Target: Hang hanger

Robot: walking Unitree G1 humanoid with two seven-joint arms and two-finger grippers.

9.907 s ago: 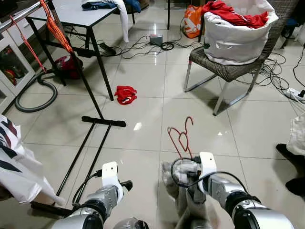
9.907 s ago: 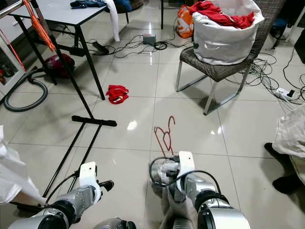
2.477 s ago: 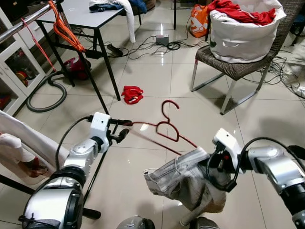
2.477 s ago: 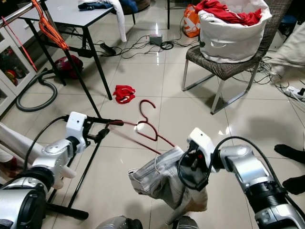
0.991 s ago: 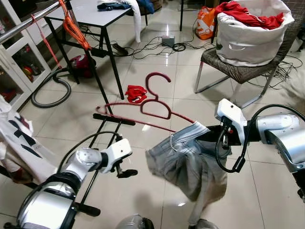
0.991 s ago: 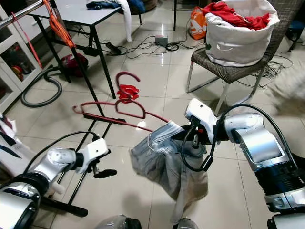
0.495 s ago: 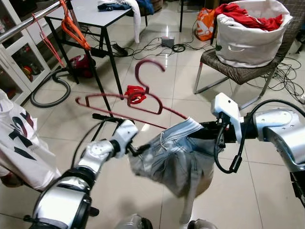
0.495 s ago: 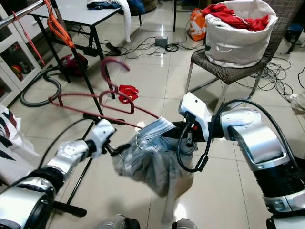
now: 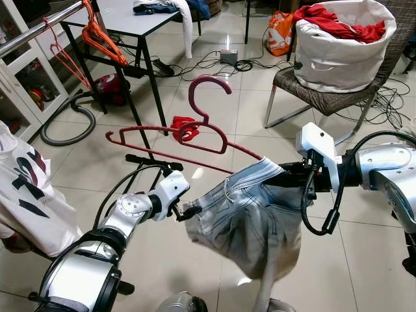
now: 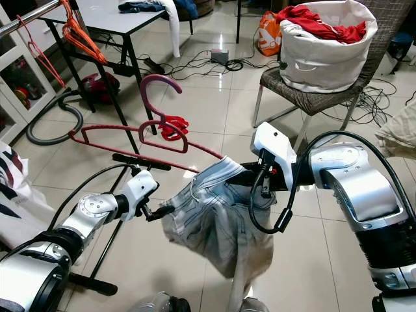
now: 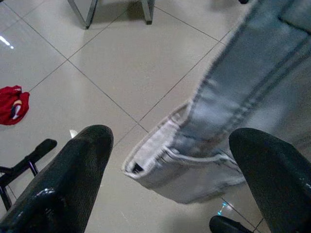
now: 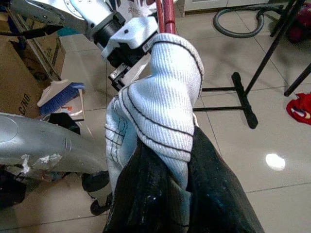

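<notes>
A red hanger (image 9: 166, 138) is held in the air, hook (image 9: 203, 88) pointing up. Pale blue denim shorts (image 9: 250, 218) droop from its right end. My right gripper (image 9: 281, 175) is shut on that end of the hanger, with the cloth (image 12: 165, 97) bunched between its fingers (image 12: 146, 194) and the red rod (image 12: 165, 12) sticking out past them. My left gripper (image 9: 185, 209) is at the left corner of the shorts' waistband. It is open, and the waistband corner (image 11: 160, 162) lies between its wide-spread fingers (image 11: 73, 174).
A clothes rail with orange hangers (image 9: 97, 36) stands at the upper left, its black base (image 9: 149, 162) on the floor below the hanger. A white shirt (image 9: 26, 195) hangs at far left. A chair with a laundry bag (image 9: 338, 45), a red cloth (image 9: 185, 127), a hose (image 9: 65, 133) and cables lie beyond.
Over the last second my left gripper stayed at the shorts' waistband. The hanger and shorts shifted slightly right in my right gripper.
</notes>
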